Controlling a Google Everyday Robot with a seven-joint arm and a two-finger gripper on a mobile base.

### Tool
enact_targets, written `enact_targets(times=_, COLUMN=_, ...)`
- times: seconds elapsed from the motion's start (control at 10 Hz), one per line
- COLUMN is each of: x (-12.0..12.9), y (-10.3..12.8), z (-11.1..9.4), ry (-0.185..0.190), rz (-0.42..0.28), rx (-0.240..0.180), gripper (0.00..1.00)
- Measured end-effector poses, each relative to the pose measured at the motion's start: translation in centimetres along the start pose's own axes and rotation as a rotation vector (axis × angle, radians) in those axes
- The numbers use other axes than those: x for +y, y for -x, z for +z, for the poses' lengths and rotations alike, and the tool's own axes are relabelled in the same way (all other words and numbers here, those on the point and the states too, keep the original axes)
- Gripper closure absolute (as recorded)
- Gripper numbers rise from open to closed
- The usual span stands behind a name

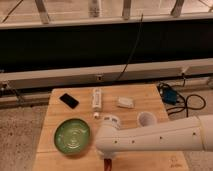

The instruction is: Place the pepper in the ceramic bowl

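Observation:
The green ceramic bowl (73, 135) sits on the wooden table (150, 102) at the front left, and I see nothing in it. My white arm (155, 137) reaches in from the right, and its wrist ends just right of the bowl. The gripper (108, 167) points down at the bottom edge of the view, mostly cut off. A small dark red shape (107, 163) shows there under the wrist. I cannot tell whether it is the pepper or whether it is held.
A black phone (69, 100) lies at the back left. A white bottle (97, 98) lies on its side at the back middle, with a small white packet (125, 102) to its right. A small white cup (145, 119) stands just above the arm. Cables and a blue item (171, 95) lie on the floor to the right.

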Motion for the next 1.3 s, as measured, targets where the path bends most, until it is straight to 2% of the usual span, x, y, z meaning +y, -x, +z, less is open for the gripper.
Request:
enact_targets(times=0.2, x=-0.8, y=-0.9, z=-0.6, ry=-0.005, rz=-0.005, rx=0.007, gripper=0.9)
enact_targets(times=0.4, x=-1.6, y=-1.6, z=-1.5, ry=-0.004, rz=-0.014, rx=0.011, gripper=0.95)
enact_targets(times=0.6, x=-2.2, y=-2.3, z=-2.8, ry=0.004, rz=-0.022, rx=0.018, gripper=0.95)
enact_targets(times=1.0, x=-5.4, y=-4.6, z=-5.6, ry=0.009, rz=-0.057, rx=0.03, gripper=0.95)
enact_targets(times=1.3, x=-6.6, y=-4.9, z=-5.7, ry=0.003, rz=-0.089, rx=0.037, gripper=0.95)
